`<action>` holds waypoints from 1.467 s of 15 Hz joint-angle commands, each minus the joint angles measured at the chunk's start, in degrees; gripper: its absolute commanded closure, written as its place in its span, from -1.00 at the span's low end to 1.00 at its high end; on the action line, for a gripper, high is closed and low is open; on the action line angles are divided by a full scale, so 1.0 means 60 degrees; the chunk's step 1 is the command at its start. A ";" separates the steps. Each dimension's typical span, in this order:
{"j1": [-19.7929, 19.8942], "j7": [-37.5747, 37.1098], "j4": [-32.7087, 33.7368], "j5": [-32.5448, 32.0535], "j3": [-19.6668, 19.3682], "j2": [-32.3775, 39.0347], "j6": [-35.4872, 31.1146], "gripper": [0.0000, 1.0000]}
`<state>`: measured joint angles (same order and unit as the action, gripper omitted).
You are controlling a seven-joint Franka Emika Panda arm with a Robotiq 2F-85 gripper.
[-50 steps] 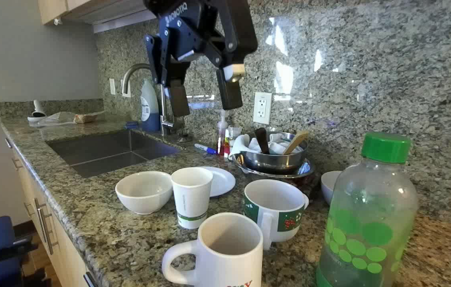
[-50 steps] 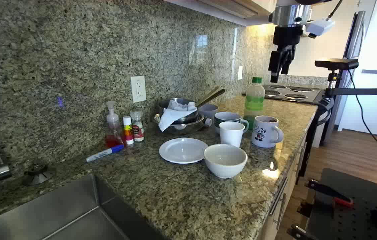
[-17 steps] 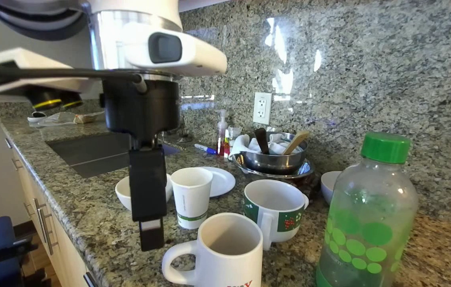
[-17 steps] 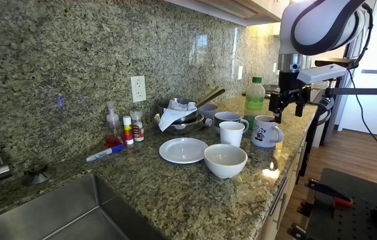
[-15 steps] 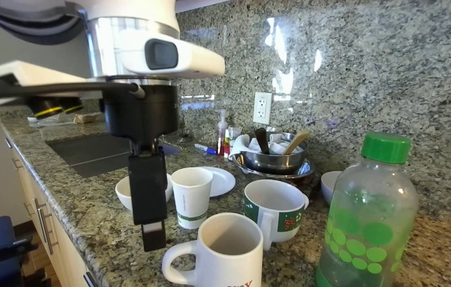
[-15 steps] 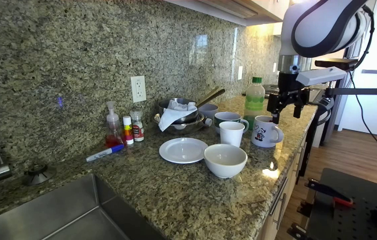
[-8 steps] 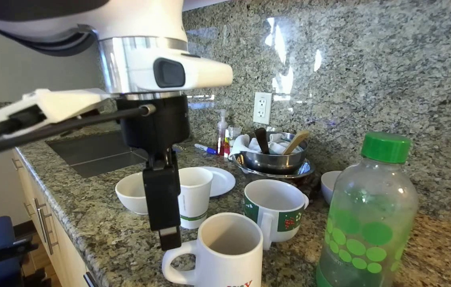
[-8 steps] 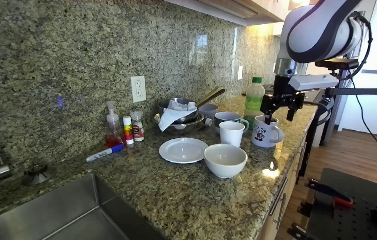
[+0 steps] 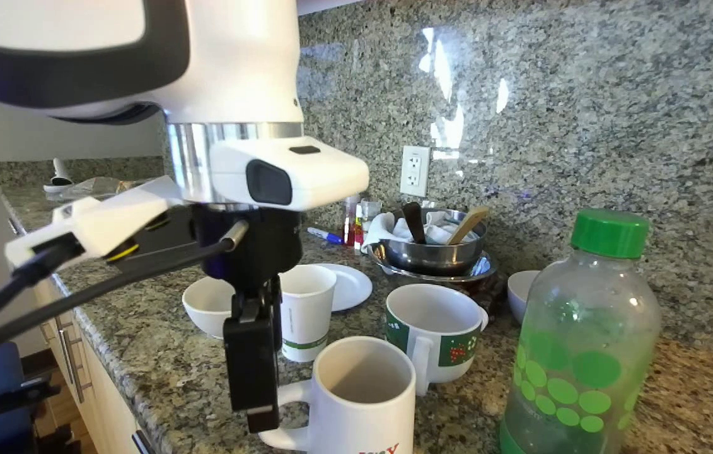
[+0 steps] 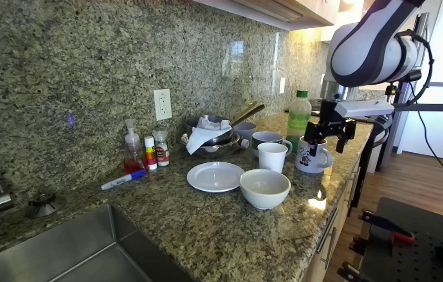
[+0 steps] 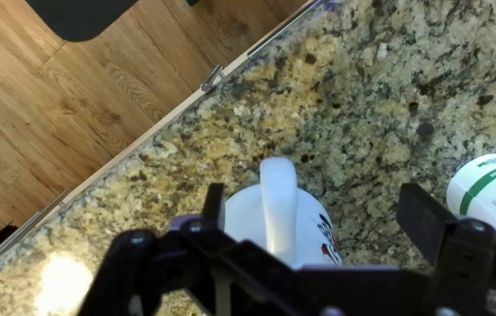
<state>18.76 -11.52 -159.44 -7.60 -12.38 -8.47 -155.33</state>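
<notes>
My gripper is open and holds nothing. In the wrist view a white mug lies below it, its handle between the fingers, nearer the left one. The mug's far part is hidden by the gripper. In an exterior view one finger overlaps the handle of the mug; I cannot tell whether they touch. Elsewhere the gripper hangs beside the rim of the mug, which shows a cartoon print. A white paper cup stands beyond the right finger.
Close by are a green-banded mug and a tall green-capped bottle. A white bowl, a plate and steel bowls with a cloth stand toward the sink. The counter's front edge runs near the mug.
From high above the counter, the gripper has come down beside the mug. Over the last second it sinks further and shifts toward the handle, jaws still open. The dishes have not moved.
</notes>
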 commanded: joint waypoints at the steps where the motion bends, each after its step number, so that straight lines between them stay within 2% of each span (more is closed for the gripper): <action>1: -0.0087 0.0165 0.0007 0.0258 -0.0089 0.0395 -0.0435 -1.00; 7: -0.0081 0.0132 0.0024 0.0215 -0.0146 0.0688 -0.0715 -1.00; 8: -0.0068 0.0118 0.0030 0.0178 -0.0164 0.0694 -0.0729 -0.61; 18: -0.0001 0.0022 0.0057 -0.0057 -0.0247 0.0762 -0.1052 0.89; 19: 0.0003 0.0015 0.0057 -0.0073 -0.0248 0.0767 -0.1067 0.96; 20: 0.0003 0.0015 0.0058 -0.0080 -0.0247 0.0774 -0.1070 0.85; 22: 0.0003 -0.0006 0.0058 -0.0132 -0.0234 0.0784 -0.1056 0.84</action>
<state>18.77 -11.52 -159.15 -7.57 -13.41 -4.62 -159.79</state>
